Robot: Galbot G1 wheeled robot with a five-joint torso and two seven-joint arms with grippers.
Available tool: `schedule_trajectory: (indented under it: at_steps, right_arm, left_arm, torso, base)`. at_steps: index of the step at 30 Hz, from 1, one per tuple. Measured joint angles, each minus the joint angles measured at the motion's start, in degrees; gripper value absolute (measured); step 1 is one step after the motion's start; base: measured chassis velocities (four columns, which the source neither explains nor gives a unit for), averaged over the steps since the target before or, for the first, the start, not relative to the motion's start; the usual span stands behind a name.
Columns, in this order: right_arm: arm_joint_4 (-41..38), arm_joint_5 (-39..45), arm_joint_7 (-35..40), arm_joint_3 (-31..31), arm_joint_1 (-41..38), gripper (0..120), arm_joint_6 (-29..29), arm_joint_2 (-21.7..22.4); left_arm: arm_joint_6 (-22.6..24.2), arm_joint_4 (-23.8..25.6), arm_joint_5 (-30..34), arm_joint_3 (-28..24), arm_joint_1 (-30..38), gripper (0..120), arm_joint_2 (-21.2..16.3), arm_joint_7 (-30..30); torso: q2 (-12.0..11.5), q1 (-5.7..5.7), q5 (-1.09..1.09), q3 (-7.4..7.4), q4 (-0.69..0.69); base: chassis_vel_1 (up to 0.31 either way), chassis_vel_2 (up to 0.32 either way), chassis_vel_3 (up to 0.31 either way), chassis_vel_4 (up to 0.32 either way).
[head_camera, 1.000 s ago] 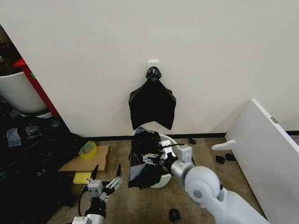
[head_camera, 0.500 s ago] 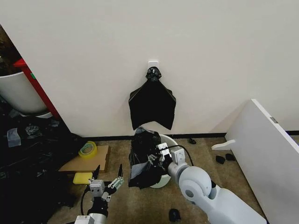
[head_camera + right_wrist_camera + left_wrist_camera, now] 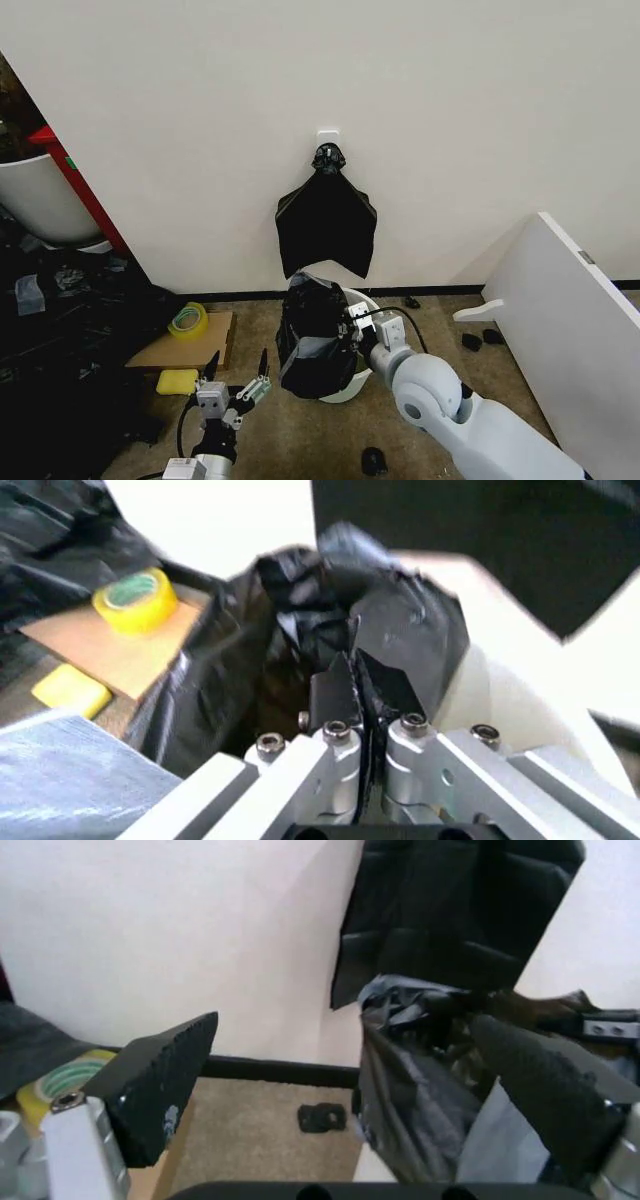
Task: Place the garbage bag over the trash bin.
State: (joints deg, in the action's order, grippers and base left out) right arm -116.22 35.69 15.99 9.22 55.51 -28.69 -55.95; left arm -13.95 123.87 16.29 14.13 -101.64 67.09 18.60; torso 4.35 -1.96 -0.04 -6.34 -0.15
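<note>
Black garbage bag (image 3: 316, 337) pinched in right hand (image 3: 357, 676) (over trash bin (image 3: 352, 383)); left hand (image 3: 238, 377) spread wide, empty.

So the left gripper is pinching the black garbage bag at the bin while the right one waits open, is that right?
No, it is the other way round. The right gripper is shut on the garbage bag at the trash bin, as the right wrist view shows; the left gripper waits open.

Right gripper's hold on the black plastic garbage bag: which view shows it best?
The right wrist view: the right gripper has its fingers pinched on the black plastic garbage bag. The head view shows it small; the left wrist view shows mostly the bag.
</note>
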Motion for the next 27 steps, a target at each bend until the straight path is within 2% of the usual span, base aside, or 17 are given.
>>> schedule_trajectory:
  at_steps: [2, 5, 8, 13, 18, 27]
  right_arm:
    - [1.02, -3.5, -3.68, 0.23, 0.33, 0, 4.68, 0.39]
    - [1.75, -5.74, -5.2, 0.41, 0.51, 0, 7.13, 0.31]
    - [2.96, -8.86, -6.55, 0.83, 0.9, 0, 9.84, -0.2]
    - [3.2, -9.97, -6.88, 0.74, 1.49, 0, 10.38, 0.06]
    - [3.22, -9.5, -7.41, -0.03, 2.08, 0, 10.34, 2.03]
    - [4.05, -11.22, -9.11, -0.34, 1.88, 0, 11.5, 4.71]
  left_arm:
    - [1.44, 1.21, 1.09, -0.37, 0.45, 99, -0.59, 0.16]
    - [2.25, 1.93, 1.86, -0.58, 0.8, 100, -0.71, 0.28]
    - [5.0, 3.5, 5.29, -1.4, 2.28, 99, -1.82, 0.75]
    - [9.09, 5.39, 10.48, -2.31, 5.16, 98, -3.98, 2.12]
    - [19.86, 6.67, 18.79, -3.81, 13.13, 98, -8.34, 6.72]
    - [22.92, 3.58, 22.54, -5.51, 18.35, 98, -9.73, 8.31]
  torso:
    - [0.0, 0.0, 0.0, 0.0, 0.0]
    - [0.0, 0.0, 0.0, 0.0, 0.0]
    - [0.0, 0.0, 0.0, 0.0, 0.01]
    - [0.0, 0.0, 0.01, 0.0, 0.0]
    - [0.0, 0.0, 0.0, -0.01, -0.02]
    - [0.0, 0.0, 0.01, -0.01, 0.01]
  base:
    - [0.0, 0.0, 0.0, 0.0]
    - [0.0, 0.0, 0.0, 0.0]
    - [0.0, 0.0, 0.0, 0.0]
    - [0.0, 0.0, 0.0, 0.0]
    - [0.0, 0.0, 0.0, 0.0]
    - [0.0, 0.0, 0.0, 0.0]
